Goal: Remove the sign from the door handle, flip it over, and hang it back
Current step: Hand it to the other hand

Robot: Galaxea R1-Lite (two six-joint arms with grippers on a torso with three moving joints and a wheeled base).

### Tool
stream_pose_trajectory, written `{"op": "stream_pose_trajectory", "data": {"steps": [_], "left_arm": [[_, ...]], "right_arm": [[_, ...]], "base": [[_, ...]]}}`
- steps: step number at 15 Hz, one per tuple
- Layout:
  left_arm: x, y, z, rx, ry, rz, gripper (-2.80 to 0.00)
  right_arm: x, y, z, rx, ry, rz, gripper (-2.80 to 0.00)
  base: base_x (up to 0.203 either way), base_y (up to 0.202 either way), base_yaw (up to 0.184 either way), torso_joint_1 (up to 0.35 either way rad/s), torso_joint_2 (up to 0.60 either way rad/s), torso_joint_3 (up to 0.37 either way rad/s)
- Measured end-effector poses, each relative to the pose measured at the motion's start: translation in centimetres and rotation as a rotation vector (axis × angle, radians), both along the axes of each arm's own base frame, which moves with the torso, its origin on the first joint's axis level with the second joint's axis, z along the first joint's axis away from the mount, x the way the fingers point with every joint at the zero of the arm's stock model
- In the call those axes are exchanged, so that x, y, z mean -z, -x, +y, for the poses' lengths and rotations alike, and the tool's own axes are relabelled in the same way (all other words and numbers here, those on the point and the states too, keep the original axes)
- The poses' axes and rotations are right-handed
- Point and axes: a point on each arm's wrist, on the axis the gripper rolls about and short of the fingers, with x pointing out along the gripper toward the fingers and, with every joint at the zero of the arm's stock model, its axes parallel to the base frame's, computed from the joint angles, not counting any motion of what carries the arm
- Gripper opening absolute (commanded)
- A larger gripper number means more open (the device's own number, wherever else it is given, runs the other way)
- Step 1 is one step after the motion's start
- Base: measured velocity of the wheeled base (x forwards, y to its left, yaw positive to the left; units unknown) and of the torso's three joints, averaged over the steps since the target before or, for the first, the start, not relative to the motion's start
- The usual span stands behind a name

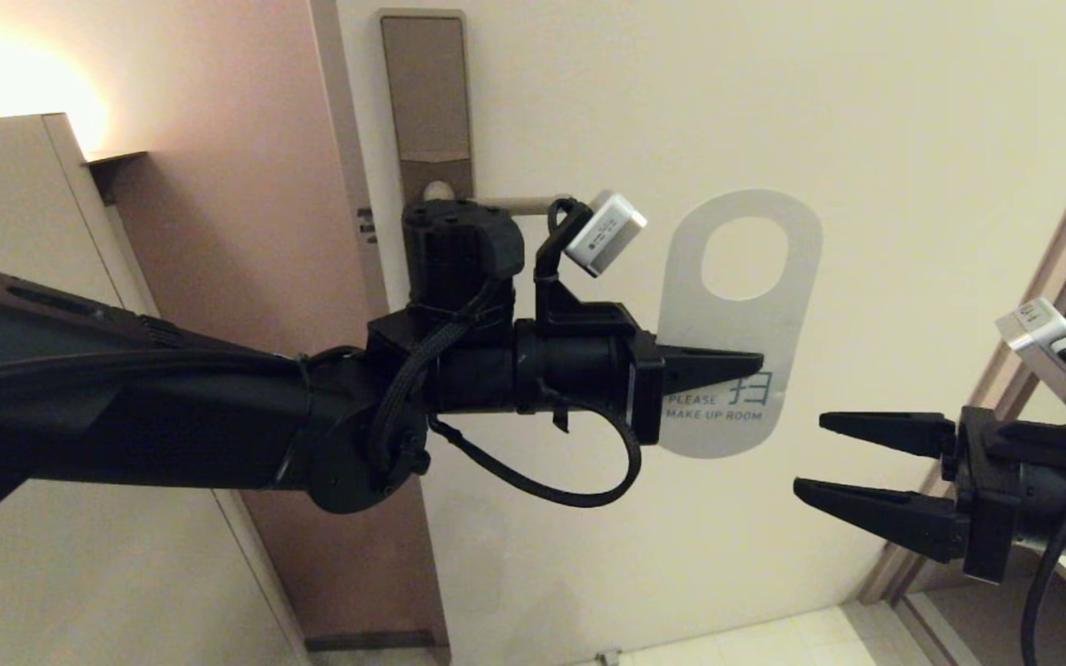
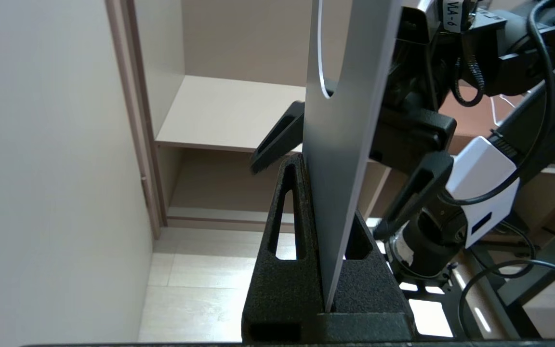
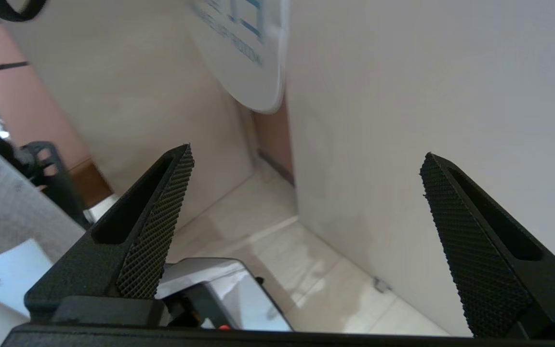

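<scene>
Here, sign [image 1: 744, 319]: white "PLEASE MAKE UP ROOM" face showing; off the door handle [image 1: 533, 203], upright beside it
Left gripper [image 1: 755, 363]: clamped on the sign's lower half
Right gripper [image 1: 811, 456]: fingers spread, apparently just clear of the sign

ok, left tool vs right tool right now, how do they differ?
The left tool is shut on the sign, white side showing; the right tool is open and holds nothing. Left sits by the door handle; right hangs apart, beside the sign's lower end. Both point sideways, toward each other.
</scene>
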Motion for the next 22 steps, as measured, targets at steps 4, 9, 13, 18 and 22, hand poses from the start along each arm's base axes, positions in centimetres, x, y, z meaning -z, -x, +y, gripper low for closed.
{"op": "stream_pose_trajectory", "data": {"steps": [4, 9, 13, 18, 22], "left_arm": [[-0.2, 0.1, -0.7, 0.015, 0.009, 0.009, -2.80], [0.3, 0.0, -1.1, 0.018, 0.002, 0.017, -2.80], [0.6, -0.2, -1.2, 0.018, -0.003, 0.023, -2.80], [0.6, -0.1, -1.6, 0.026, 0.000, 0.022, -2.80], [0.4, 0.4, -2.0, 0.043, 0.012, 0.027, -2.80]], "right_arm": [[-0.8, -1.0, 1.3, -0.046, -0.029, -0.012, 0.00], [-1.0, -2.0, 2.7, -0.106, -0.040, -0.026, 0.00], [-0.9, -2.1, 3.2, -0.150, -0.047, -0.016, 0.00], [-0.9, -2.2, 3.5, -0.165, -0.047, -0.014, 0.00], [-0.4, -2.0, 3.5, -0.178, -0.046, 0.004, 0.00]], "base": [[0.000, 0.000, 0.000, 0.000, 0.00, 0.000], [0.000, 0.000, 0.000, 0.000, 0.00, 0.000], [0.000, 0.000, 0.000, 0.000, 0.00, 0.000], [0.000, 0.000, 0.000, 0.000, 0.00, 0.000], [0.000, 0.000, 0.000, 0.000, 0.00, 0.000]]}}
